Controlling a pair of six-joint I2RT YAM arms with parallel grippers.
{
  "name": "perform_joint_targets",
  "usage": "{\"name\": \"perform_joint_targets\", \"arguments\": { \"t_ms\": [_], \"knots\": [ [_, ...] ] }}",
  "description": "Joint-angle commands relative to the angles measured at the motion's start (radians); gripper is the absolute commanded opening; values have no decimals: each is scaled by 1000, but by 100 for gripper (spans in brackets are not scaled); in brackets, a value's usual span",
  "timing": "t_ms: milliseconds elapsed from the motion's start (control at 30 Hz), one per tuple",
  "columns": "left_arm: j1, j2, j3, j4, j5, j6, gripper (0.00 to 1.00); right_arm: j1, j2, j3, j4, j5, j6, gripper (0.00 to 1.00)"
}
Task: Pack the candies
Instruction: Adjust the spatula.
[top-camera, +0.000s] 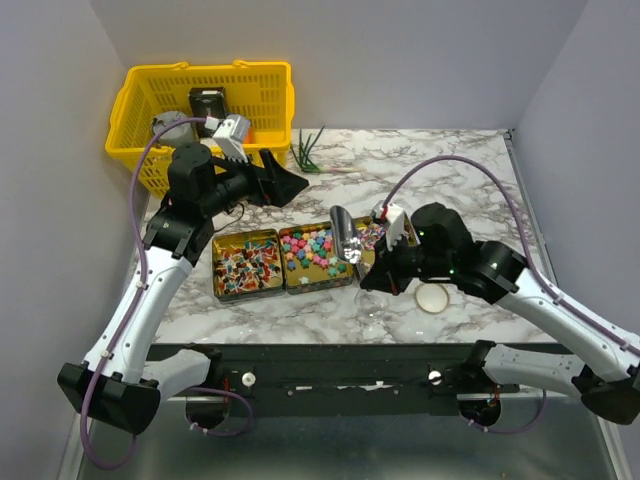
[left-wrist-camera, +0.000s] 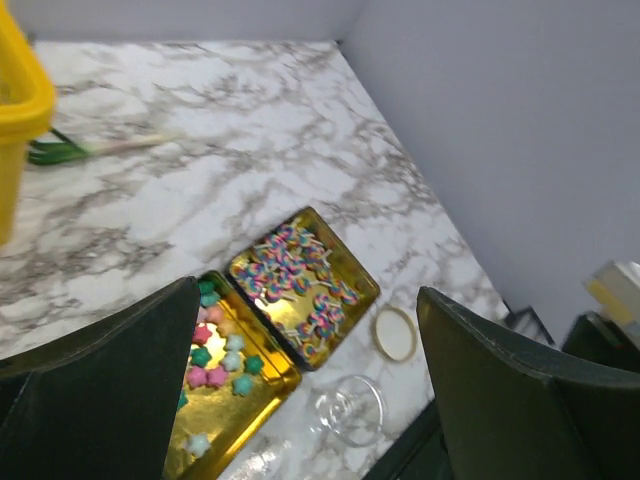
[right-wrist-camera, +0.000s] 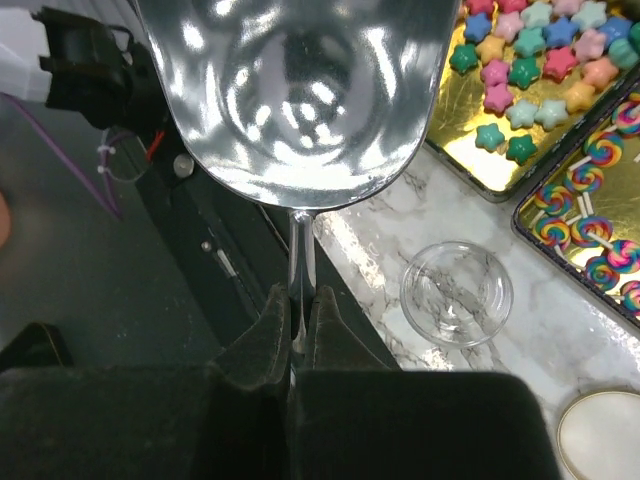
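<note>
– Silver first: that shiny silver metal scoop (right-wrist-camera: 290, 90) is empty, and your right gripper (right-wrist-camera: 298, 310) is clamped on just its thin handle. That's my worry. Load it with candies and I'd guess the bowl can twist in that pinch and dump the lot.

– Where are the candies at, though?

– All in the square gold tins (right-wrist-camera: 470, 165): pastel star-shaped candies (right-wrist-camera: 530, 70) in the middle one, swirl lollipops (right-wrist-camera: 590, 225) in the next, none packed yet. The small clear glass jar (right-wrist-camera: 457, 293) stands empty on the marble tabletop (top-camera: 450, 170) just beside those tins, near the front edge. The scoop mouth looks wider than the jar's, so a sloppy pour probably scatters sweets, and a bump could knock the jar over the edge.

– Left arm doing anything?

– Nope. Your left gripper (left-wrist-camera: 308, 288) has its fingers wide apart, holding nothing, and its own wrist view shows that best. The top view adds what both wrist views miss: a third tin of twist-wrapped striped candies (top-camera: 245, 265) on the far left. Only the right wrist view looks into the scoop bowl, and it catches the round gold lid (right-wrist-camera: 600, 435) beside the jar too.
</note>
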Motion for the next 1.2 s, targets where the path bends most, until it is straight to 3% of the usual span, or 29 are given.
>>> {"name": "perform_joint_targets", "arguments": {
  "t_ms": [0, 300, 500, 600, 733, 900, 967, 1100, 1167],
  "knots": [
    [-27, -9, -74, 125, 312, -50, 99, 82, 83, 44, -42, 120, -9, 1],
    [-49, -26, -185, 159, 463, -64, 98, 161, 146, 98, -66, 184, -29, 1],
    [-78, 9, -200, 39, 516, 23, 87, 165, 154, 144, -126, 143, -87, 1],
    [-84, 29, -198, 27, 534, 31, 74, 168, 149, 162, -172, 116, -127, 1],
    [-98, 75, -179, -7, 568, 52, 42, 173, 135, 180, -239, 122, -174, 1],
    [-134, 141, -130, -135, 598, 138, 18, 181, 105, 190, -302, 195, -205, 1],
    [-161, 169, -120, -168, 591, 158, 1, 181, 83, 182, -304, 212, -208, 1],
    [-184, 200, -96, -206, 531, 123, 0, 181, 46, 162, -275, 287, -169, 1],
    [-184, 209, -88, -191, 499, 71, 0, 181, 14, 145, -249, 316, -128, 9]
  ]
}}
